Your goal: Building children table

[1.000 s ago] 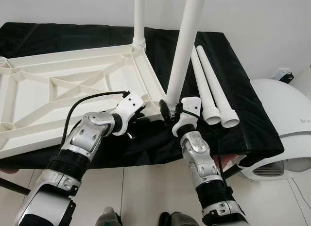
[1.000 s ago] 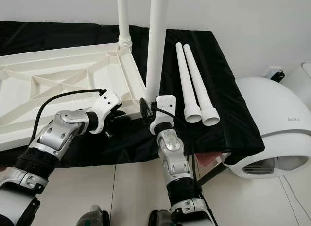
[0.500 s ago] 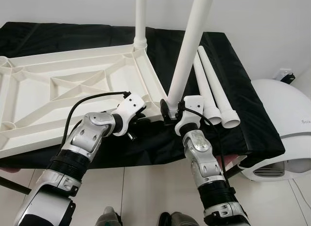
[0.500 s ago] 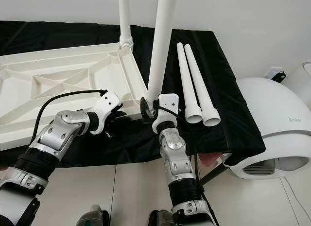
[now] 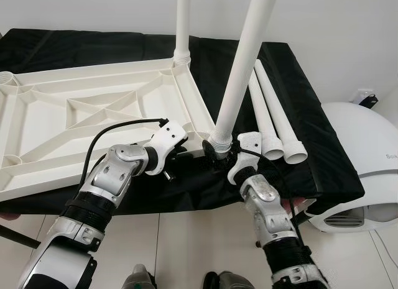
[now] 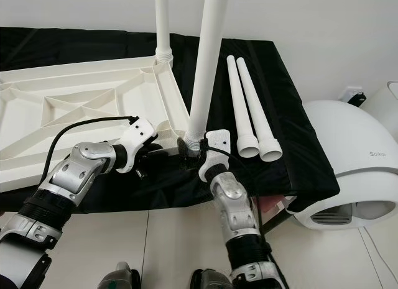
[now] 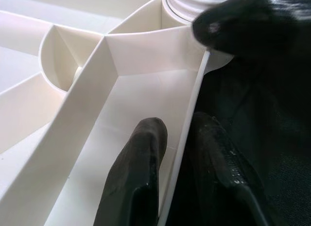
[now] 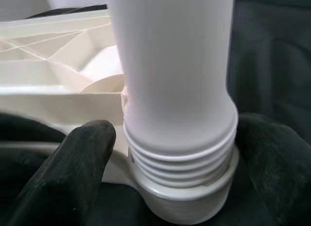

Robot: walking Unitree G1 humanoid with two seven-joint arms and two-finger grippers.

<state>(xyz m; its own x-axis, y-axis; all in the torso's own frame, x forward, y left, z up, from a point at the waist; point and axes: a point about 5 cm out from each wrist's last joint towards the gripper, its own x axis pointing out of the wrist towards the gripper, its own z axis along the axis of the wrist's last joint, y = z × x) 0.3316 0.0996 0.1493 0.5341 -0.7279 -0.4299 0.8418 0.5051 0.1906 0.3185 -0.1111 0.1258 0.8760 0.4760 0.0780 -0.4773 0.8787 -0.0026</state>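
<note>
Hands at both sides of the near right corner of the upturned tabletop point(image 5: 93, 115).

Right gripper point(image 5: 219, 157) open round the threaded base of the white leg point(image 5: 239, 71), one black finger point(image 8: 73, 153) each side; threads sit in the corner socket, probably not fully home, several still show. Leg stands tilted toward the right. Left gripper point(image 5: 176, 157) pinches the tabletop's near rim just left of that socket: one finger point(image 7: 138, 172) inside the rib channel, the other outside on the black cloth point(image 5: 292, 102). Tabletop lies ribs-up on the cloth-covered bench, toward its left and middle. A second leg point(image 5: 183, 22) stands upright in the far right corner socket. Two loose legs point(image 5: 273, 115) lie side by side on the cloth near the bench's right edge, flared ends toward the robot. White rounded appliance point(image 5: 367, 158) right of the bench.
</note>
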